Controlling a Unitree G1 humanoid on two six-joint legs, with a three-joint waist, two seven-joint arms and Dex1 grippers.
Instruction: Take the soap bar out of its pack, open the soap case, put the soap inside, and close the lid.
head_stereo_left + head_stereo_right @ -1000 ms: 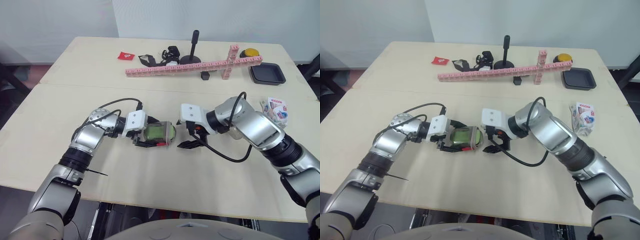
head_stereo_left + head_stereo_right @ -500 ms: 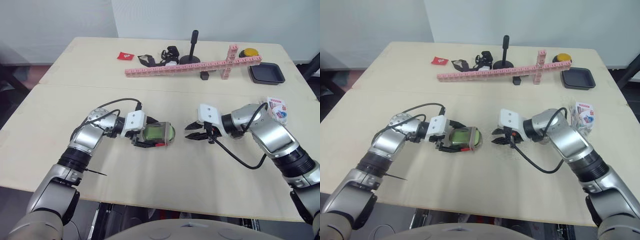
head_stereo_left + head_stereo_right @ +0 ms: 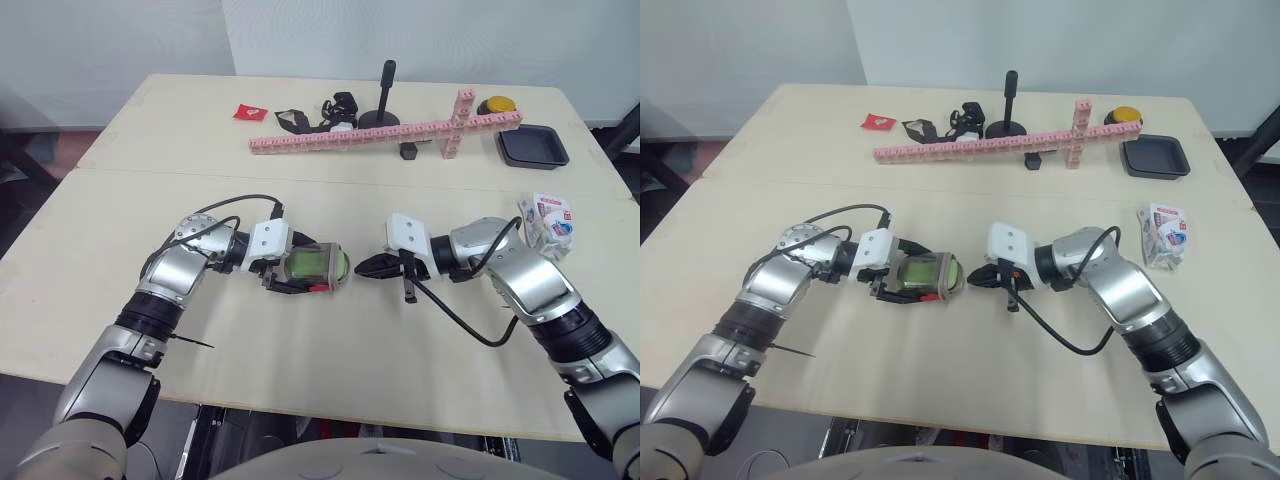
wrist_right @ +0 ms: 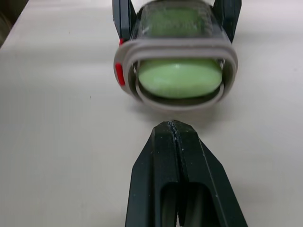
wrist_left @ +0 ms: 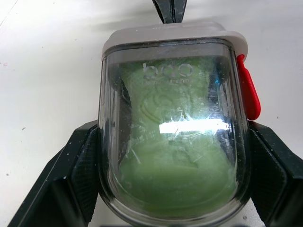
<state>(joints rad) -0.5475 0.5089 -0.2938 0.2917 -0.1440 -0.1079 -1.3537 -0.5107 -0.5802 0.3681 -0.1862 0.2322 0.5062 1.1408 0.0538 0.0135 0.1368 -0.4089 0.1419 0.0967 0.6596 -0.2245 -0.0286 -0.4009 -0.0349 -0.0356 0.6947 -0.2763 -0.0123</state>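
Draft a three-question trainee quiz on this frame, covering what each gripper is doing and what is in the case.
1. True or false: the left gripper is shut on the soap case.
2. Pick one. The right gripper is: A) spread wide open; B) shut with nothing between its fingers; C) clamped on the pink block bar.
3. Fill in: the soap bar seen through the case's clear wall is ___ in colour.

Key: 1 true; 2 B; 3 green.
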